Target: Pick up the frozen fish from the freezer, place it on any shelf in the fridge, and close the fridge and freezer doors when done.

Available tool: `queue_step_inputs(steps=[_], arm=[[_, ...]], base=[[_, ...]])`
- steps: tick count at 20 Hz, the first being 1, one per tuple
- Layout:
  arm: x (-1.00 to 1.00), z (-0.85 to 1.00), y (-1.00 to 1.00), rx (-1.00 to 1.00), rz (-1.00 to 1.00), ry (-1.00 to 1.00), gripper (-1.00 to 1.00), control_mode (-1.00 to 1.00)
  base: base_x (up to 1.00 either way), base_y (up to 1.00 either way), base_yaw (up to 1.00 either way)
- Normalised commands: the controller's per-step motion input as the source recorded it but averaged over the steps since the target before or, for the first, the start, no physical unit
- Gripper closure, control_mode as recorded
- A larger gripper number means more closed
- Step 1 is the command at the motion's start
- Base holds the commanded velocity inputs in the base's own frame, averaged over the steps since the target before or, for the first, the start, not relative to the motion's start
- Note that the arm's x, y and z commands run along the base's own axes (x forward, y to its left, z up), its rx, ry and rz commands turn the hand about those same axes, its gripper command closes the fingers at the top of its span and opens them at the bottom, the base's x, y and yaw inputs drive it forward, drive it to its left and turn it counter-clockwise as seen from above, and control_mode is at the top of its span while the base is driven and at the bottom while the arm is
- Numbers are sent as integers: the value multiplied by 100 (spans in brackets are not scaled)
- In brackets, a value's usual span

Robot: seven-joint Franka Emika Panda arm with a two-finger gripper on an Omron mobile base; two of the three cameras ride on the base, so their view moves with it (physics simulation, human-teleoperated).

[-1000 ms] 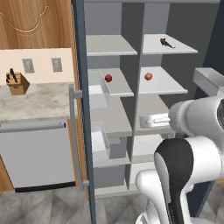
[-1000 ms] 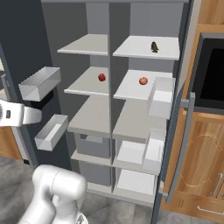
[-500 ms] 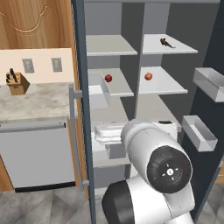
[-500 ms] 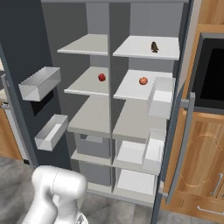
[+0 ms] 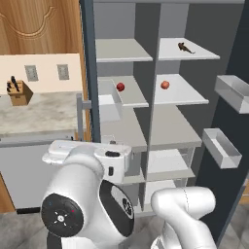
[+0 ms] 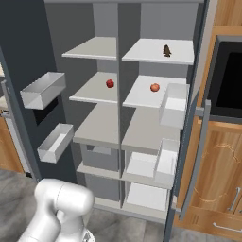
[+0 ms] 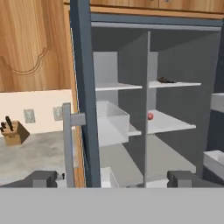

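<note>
Slate-blue doors (image 5: 90, 73) stand wide open, exposing pale grey shelves. The frozen fish (image 5: 185, 47) lies on the top shelf at upper right of the left base view, upper centre-right of the right base view (image 6: 166, 50), and right of centre in the hand view (image 7: 165, 80). Two small red fruits (image 5: 120, 87) sit one shelf lower. The claw (image 7: 114, 178) is spread fully apart and holds nothing; its tips rise at the bottom of the hand view, well short of the shelves. Risks, as judged: the fish is tiny and thin, so closing fingers may slide over it or push it rearward; the open door edge (image 7: 83, 96) at left centre and the door bins (image 5: 221, 147) at right could catch the arm during the reach.
</note>
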Motion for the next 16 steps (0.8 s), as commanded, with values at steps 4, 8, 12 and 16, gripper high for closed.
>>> queue_step_inputs(steps=[4, 8, 12, 16], arm=[[100, -38, 94, -5, -37, -3, -100, -100], [98, -79, 34, -5, -15, -10, -100, -100], [100, -44, 44, 0, -18, -4, -100, -100], [100, -29, 43, -3, -15, 0, -100, -100]], base=[[0, 0, 0], [0, 0, 0], [0, 0, 0], [0, 0, 0]])
